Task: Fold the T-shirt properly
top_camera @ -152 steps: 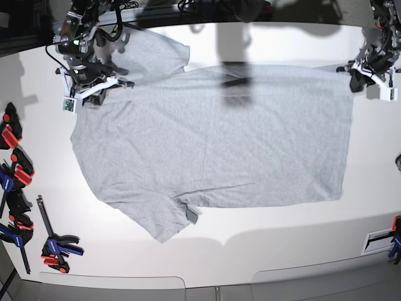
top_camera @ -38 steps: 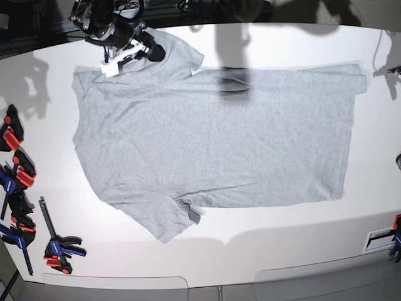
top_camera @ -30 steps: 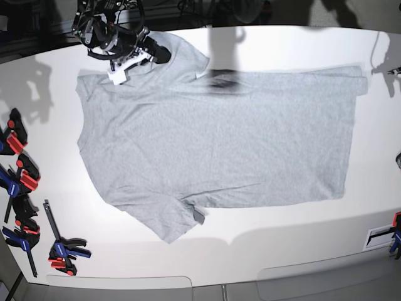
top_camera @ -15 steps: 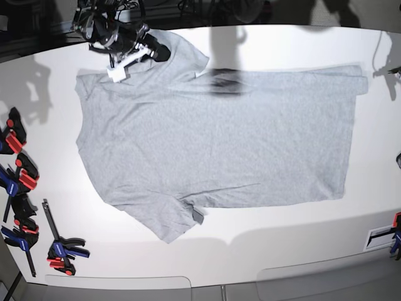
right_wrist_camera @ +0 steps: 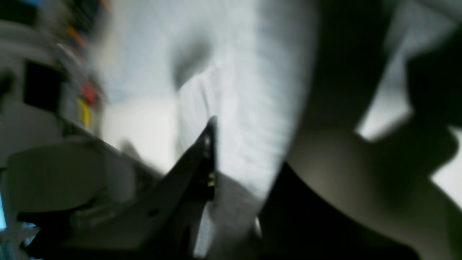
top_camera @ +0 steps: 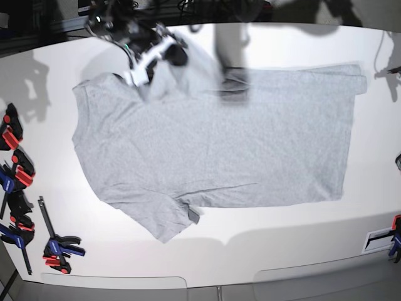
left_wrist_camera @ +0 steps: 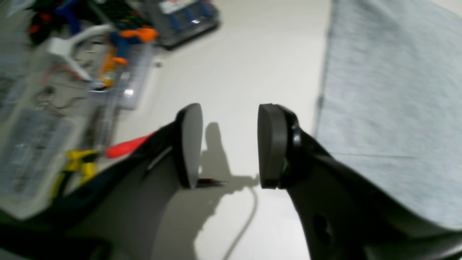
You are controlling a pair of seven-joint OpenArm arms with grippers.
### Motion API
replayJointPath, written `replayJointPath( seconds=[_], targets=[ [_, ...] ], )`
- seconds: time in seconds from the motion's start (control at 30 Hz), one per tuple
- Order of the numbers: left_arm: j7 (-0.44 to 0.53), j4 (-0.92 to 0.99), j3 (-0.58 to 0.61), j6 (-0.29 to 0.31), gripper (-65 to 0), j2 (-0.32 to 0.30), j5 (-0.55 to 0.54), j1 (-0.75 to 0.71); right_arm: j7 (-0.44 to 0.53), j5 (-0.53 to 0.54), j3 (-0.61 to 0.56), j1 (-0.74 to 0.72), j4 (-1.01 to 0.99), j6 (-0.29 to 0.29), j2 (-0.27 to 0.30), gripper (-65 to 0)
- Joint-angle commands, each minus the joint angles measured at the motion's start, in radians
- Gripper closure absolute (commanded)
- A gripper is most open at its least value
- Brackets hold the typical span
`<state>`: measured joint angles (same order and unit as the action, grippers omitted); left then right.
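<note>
Bar clamps line the table edge beyond the T-shirt collar end. Shirt lies flat mid-table, long axis sideways in base view. Right gripper pinches the far sleeve; left gripper open, empty.

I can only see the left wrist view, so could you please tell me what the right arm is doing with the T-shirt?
Observer: The right pincer is shut on the far sleeve of the T-shirt, by the back edge of the table.
Operator: Is the other sleeve folded in?
Observer: No, the near sleeve lies spread flat, pointing towards the front edge.
Operator: Is anything lying beside the shirt?
Observer: Red and blue clamps lie past its shoulder end.
</note>
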<state>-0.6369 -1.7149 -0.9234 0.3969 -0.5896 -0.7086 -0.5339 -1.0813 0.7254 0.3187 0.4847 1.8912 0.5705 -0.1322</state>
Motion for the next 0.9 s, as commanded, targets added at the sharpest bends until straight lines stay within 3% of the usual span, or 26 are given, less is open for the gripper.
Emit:
replayJointPath(
  seconds=[0.0, 0.27, 0.43, 0.7, 0.87],
  targets=[
    [0.024, -0.013, -0.011, -0.005, -23.0, -0.029, -0.011, 0.002, 0.063, 0.059, -0.011, -0.043, 0.051, 0.01, -0.006, 0.0],
    [0.024, -0.013, -0.011, -0.005, -23.0, -0.029, -0.013, 0.002, 0.061, 0.046, -0.011, -0.058, 0.129, 0.009, -0.006, 0.0],
    [0.023, -0.013, -0.011, -0.005, -23.0, -0.029, -0.018, 0.002, 0.066, -0.084, -0.011, -0.117, 0.129, -0.023, -0.006, 0.0],
    [0.023, -0.013, -0.011, -0.005, -23.0, -0.029, -0.018, 0.002, 0.094, -0.208, -0.015, -0.246, 0.129, -0.083, -0.006, 0.0],
    [0.024, -0.013, -0.011, -0.005, -23.0, -0.029, -0.018, 0.002, 0.143, -0.33, -0.079, -0.308, 0.118, -0.121, 0.001, 0.0]
  ],
)
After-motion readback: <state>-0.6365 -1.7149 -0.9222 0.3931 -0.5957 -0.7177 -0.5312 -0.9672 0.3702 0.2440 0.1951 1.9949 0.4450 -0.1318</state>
